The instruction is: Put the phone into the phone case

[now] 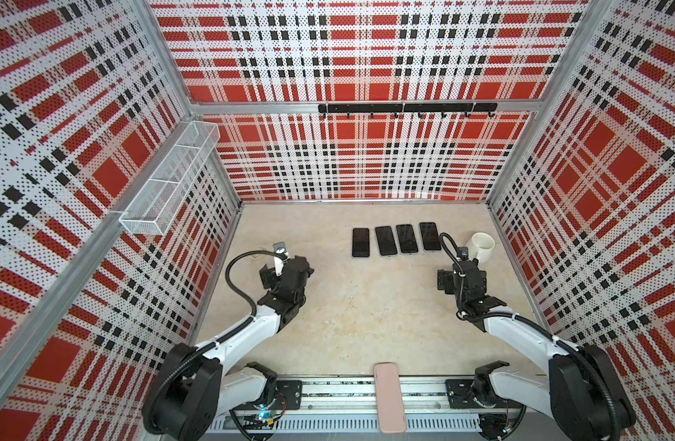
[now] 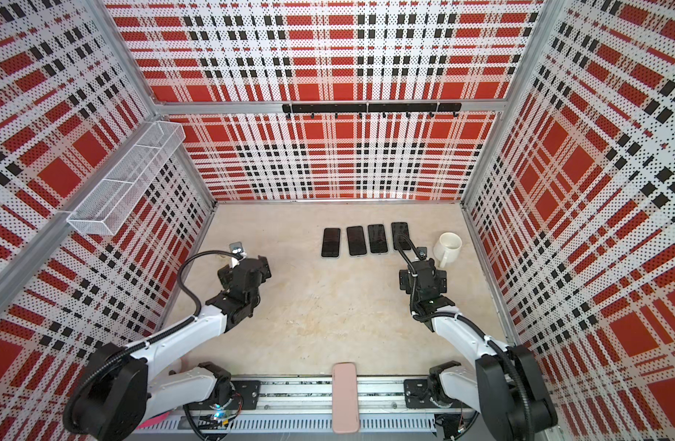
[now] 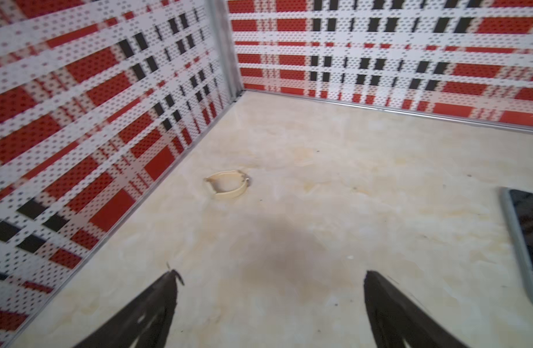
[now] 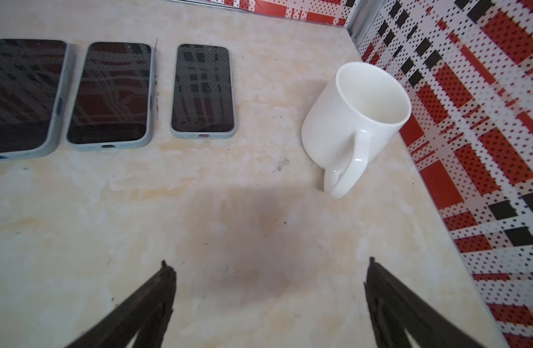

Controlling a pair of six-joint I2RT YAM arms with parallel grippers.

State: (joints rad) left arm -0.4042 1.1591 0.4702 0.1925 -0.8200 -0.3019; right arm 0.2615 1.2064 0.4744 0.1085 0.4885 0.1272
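From the leftmost phone (image 1: 360, 242) to the rightmost phone (image 1: 428, 236), four lie flat in a row toward the back of the table (image 1: 366, 305), dark screens up, with pale blue rims. The pink phone case (image 1: 390, 397) lies lengthwise across the front rail (image 1: 328, 389), well apart from them.

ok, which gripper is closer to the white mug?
Right. The right gripper hangs open just short of the mug, facing its handle. The left gripper, also open, is on the other side of the row of phones.
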